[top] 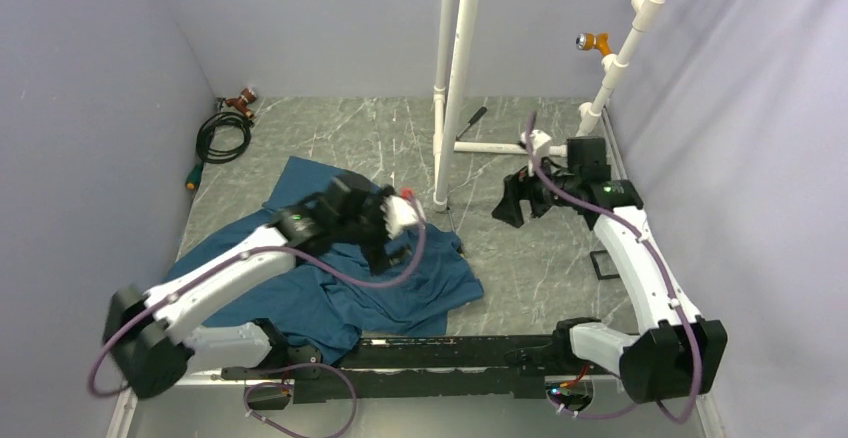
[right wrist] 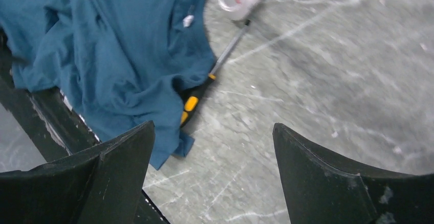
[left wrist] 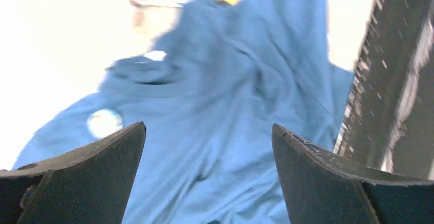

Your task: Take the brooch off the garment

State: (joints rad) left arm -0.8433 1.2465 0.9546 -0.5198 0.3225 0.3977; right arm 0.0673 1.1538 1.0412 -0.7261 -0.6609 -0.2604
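The dark teal garment lies crumpled on the grey table at the front left. It fills the left wrist view and shows at the upper left of the right wrist view. The brooch, a small whitish disc, sits on the cloth below the collar, just left of my left fingertip. It is hidden in the top view. My left gripper hangs open over the shirt, holding nothing. My right gripper is open and empty over bare table, right of the shirt's edge.
A screwdriver with a yellow and black handle lies partly under the shirt's edge. A white pipe frame stands at the middle back. A coiled cable lies at the back left. A black rail runs along the near edge.
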